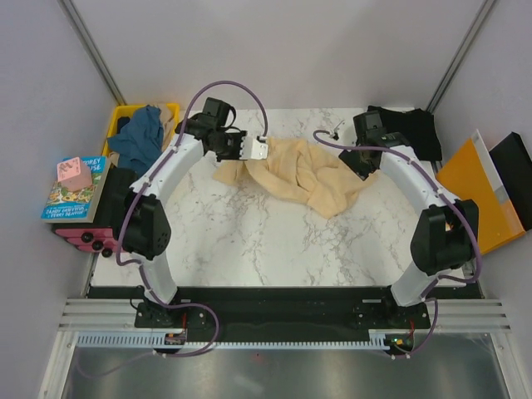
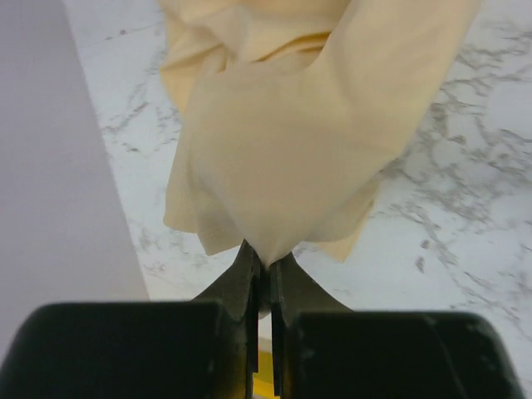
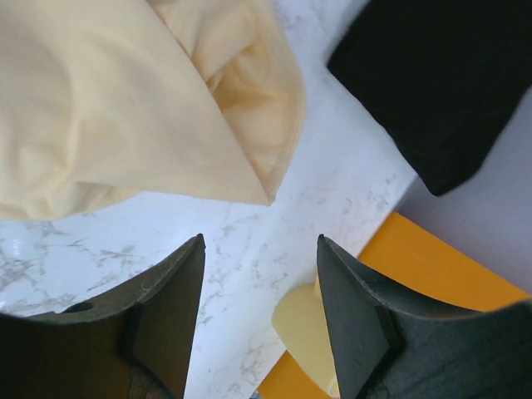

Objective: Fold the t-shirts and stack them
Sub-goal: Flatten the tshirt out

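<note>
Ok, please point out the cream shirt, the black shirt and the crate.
cream shirt [image 1: 309,179]: top view, crumpled middle.
black shirt [image 3: 440,75]: right wrist view, middle.
crate [image 1: 169,108]: top view, far rim.

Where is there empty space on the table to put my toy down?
The biggest bare marble runs from the cream t-shirt to the near edge. A thin strip is free behind the shirt, along the far edge. It's crowded where the left gripper pinches the shirt, and by the black t-shirt and open right gripper.
</note>
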Controlling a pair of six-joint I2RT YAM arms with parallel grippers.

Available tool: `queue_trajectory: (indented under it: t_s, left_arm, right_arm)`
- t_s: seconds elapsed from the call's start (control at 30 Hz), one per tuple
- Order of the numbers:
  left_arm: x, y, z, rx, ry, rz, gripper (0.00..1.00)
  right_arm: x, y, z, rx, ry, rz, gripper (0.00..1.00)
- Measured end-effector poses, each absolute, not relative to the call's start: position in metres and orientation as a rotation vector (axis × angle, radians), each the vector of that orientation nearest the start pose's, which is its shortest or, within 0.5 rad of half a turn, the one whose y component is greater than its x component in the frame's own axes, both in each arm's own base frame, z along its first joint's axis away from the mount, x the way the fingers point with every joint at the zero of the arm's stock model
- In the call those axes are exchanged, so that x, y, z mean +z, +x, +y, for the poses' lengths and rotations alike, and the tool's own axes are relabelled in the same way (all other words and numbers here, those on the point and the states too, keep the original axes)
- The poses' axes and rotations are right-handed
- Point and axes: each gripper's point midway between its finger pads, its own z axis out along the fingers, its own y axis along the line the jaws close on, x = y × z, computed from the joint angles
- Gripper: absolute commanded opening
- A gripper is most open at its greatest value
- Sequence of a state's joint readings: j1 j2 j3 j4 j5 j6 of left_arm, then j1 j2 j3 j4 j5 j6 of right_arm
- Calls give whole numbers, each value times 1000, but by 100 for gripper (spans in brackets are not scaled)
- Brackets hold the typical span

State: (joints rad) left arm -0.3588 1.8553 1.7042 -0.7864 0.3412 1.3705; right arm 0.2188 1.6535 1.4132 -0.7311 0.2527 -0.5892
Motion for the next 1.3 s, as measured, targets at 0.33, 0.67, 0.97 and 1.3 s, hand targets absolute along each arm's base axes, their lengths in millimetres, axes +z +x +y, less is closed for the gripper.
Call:
queue_trajectory:
  t_s: [0.33,0.67,0.97,1.3]
  left_arm:
    - [116,378,-169,-302,2184,1766,17]
    - [118,378,-165,-333,2227,1804,22]
    - [121,378,-157,-315,2230,1811,21]
    - [123,377,-156,-312,2230,1811,21]
  right_arm:
    - [154,406,115,15,-1219,2339,70]
    - [98,421,171,100,-1429,2308,66]
    - [81,476,140,-55,-1294,2314,67]
    - [95,498,150,18,-1279,2218,68]
